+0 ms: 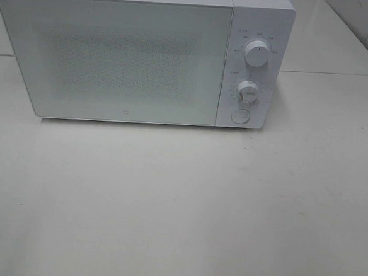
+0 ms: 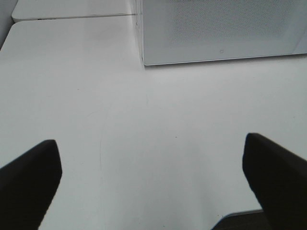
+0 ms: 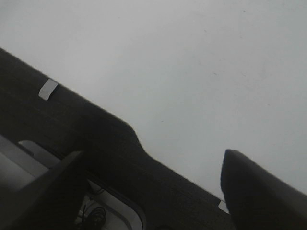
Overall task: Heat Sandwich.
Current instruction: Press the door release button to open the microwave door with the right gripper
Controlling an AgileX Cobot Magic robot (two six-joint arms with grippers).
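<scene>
microwave (image 1: 114,57) door shut, back of counter (image 1: 179,207); flat counter runs from its front edge forward. left tool (image 2: 151,143) spread wide above it, right tool (image 3: 152,154) spread over the counter edge. can't tell where sandwich is

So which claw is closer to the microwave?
Left, probably. The left claw faces the microwave across the table; the right claw hangs by the table's edge, with no microwave in its view.
</scene>
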